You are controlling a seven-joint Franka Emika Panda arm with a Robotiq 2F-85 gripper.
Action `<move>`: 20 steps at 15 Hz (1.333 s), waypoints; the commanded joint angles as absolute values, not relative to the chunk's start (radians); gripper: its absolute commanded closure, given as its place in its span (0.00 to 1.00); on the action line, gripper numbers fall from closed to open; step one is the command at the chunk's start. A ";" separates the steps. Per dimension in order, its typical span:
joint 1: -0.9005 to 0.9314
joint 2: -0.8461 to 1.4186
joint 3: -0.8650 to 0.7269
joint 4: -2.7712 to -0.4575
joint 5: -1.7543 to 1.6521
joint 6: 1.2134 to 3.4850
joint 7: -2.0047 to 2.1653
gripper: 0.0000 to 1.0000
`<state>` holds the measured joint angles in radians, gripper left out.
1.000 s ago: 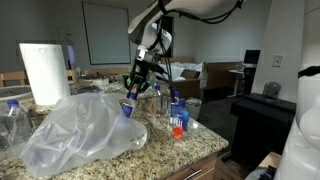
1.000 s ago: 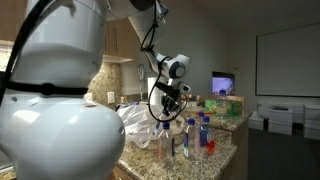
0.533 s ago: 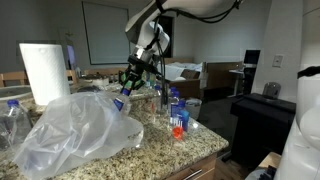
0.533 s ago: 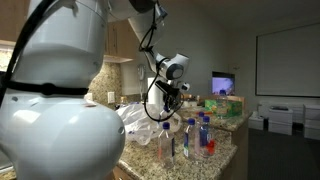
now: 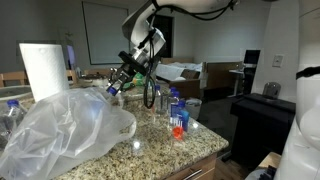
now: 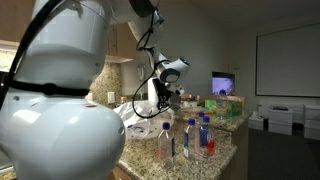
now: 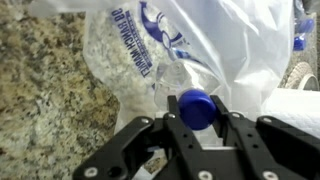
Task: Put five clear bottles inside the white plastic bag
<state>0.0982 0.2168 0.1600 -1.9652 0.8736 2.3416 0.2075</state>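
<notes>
My gripper [image 7: 196, 118] is shut on the blue cap of a clear bottle [image 7: 172, 76], whose body points away over the white plastic bag [image 7: 235, 40]. In an exterior view the gripper [image 5: 121, 81] holds this bottle [image 5: 113, 89] tilted just above the bag's [image 5: 62, 125] upper right edge. Further clear bottles [image 5: 177, 112] stand to the right of the bag, one with an orange-red label [image 5: 178, 128], and more bottles [image 5: 12, 116] stand at the far left. From the opposite side I see the gripper [image 6: 160, 98], the bag [image 6: 138, 117] and standing bottles [image 6: 190, 138].
A tall white paper-towel roll [image 5: 42, 72] stands behind the bag. The speckled granite countertop [image 5: 160, 150] ends close to the standing bottles. A clear glass [image 5: 193, 108] stands on the black cabinet to the right. The robot's white base [image 6: 50, 130] fills the near side of an exterior view.
The gripper carried the bottle up and leftward, from beside the standing bottles to over the bag's edge. The bag's shape has shifted.
</notes>
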 commanded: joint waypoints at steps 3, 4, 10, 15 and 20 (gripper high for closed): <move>0.111 0.323 0.190 -1.950 1.143 2.317 0.162 0.90; 0.118 0.345 0.192 -1.941 1.176 2.311 0.160 0.90; 0.165 0.436 0.198 -1.896 1.243 2.270 0.153 0.90; 0.176 0.425 0.180 -1.894 1.205 2.265 0.104 0.35; 0.154 0.373 0.134 -1.947 1.172 2.283 0.028 0.02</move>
